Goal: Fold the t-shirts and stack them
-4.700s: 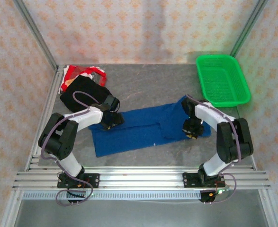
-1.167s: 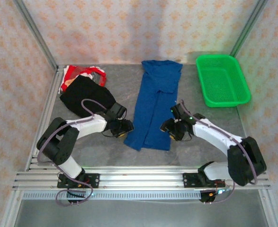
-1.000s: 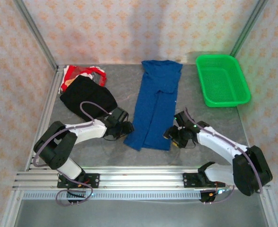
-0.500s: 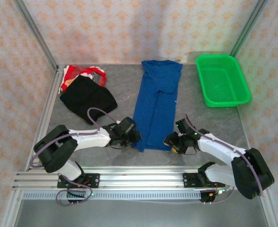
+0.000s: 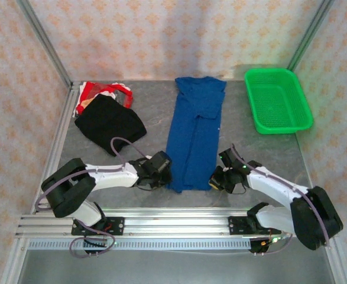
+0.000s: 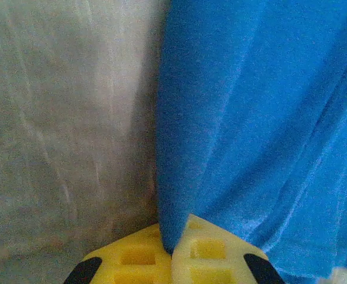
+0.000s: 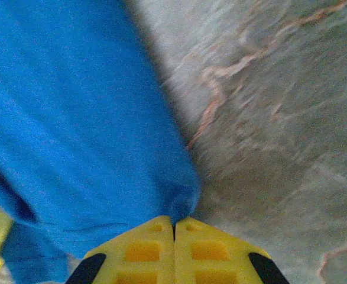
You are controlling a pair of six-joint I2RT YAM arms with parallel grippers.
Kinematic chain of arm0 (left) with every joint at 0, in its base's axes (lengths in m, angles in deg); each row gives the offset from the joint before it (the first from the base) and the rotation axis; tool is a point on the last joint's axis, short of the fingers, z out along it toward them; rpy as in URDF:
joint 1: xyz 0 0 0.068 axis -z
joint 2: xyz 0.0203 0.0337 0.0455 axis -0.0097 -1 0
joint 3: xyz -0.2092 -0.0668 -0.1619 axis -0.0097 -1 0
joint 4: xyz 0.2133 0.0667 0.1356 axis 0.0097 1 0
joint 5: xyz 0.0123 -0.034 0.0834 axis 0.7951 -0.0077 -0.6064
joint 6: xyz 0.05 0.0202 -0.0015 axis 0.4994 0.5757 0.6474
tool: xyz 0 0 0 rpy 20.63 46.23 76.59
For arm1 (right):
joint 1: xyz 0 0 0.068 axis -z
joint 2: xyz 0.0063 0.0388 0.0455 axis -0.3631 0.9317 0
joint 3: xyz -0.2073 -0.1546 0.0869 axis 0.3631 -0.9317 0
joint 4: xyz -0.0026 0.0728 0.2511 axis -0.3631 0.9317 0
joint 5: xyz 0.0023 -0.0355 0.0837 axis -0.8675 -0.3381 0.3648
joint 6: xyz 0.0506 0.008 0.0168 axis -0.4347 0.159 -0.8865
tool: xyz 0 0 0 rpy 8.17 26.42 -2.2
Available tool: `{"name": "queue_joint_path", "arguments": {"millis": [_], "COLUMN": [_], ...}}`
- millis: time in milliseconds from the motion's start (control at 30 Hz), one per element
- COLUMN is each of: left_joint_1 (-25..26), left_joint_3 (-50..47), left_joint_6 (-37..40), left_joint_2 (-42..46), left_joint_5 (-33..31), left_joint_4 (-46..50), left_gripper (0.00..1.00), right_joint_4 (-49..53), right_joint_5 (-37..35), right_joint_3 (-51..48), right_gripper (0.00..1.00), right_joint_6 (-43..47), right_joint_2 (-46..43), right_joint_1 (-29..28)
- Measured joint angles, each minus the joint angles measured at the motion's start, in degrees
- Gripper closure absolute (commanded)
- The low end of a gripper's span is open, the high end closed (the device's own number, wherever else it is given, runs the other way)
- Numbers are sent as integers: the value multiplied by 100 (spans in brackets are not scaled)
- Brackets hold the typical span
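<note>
Blue t-shirt [image 5: 194, 139]: and there it is, stretched out as one long narrow strip down the middle of the desk [image 5: 250, 145]. The far end lies up by the back wall and the near end sits right between the two arms.
Left pincer [image 6: 172, 245]: clamped tight on the near left corner of the blue t-shirt. In the left wrist view the yellow tips meet, with the cloth's edge pinched in the seam between them.
Right pincer [image 7: 174, 228]: squeezed closed on the near right corner of the same shirt. The right wrist view has the hem bunched right where the two yellow tips press together.
Arms: both are low over the desk and angled inward, one at each side of the strip's near end.
Black t-shirt [image 5: 109, 121]: a folded square at the far left, well apart from the blue one.
Red-patterned t-shirt [image 5: 99, 90]: tucked in the far left corner, just behind the black one and touching it.
Green basket [image 5: 278, 99]: at the far right, near the blue strip's far end but apart from it.
Desk surface: grey and marbled, with bare stretches on either side of the strip.
</note>
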Motion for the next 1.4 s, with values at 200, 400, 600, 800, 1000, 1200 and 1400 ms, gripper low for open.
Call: {"name": "queue_joint_path", "arguments": {"millis": [200,400,600,800,1000,1200,1400], "left_joint_1": [391,621,474,-466,-1534,-2293,-2673], "left_joint_3": [-28,-74,374,1613,3467,5270,6658], "left_joint_6": [-50,-223,-208,175,1073,1961,2518], "left_joint_2": [717,1233,1390,1016,-354,-2022,-3462], "left_joint_5": [11,-33,-94,170,520,817,1062], "left_joint_4": [608,1012,1593,2031,2505,3021,3418], "left_gripper": [100,100,100,100,100,100,100], "right_joint_4": [393,966,1419,1309,1062,1064,1202], "right_joint_5": [-15,-120,-402,-264,-17,122,162], "right_joint_3": [-52,-57,474,1622,3143,4745,5928], "right_gripper": [100,100,100,100,100,100,100], "right_joint_6": [-417,-887,-970,-468,372,1084,1488], "right_joint_2": [-1228,-1954,-1788,-603,1425,3244,4524], "right_joint_1": [-387,-890,-822,273,1209,1722,1982]}}
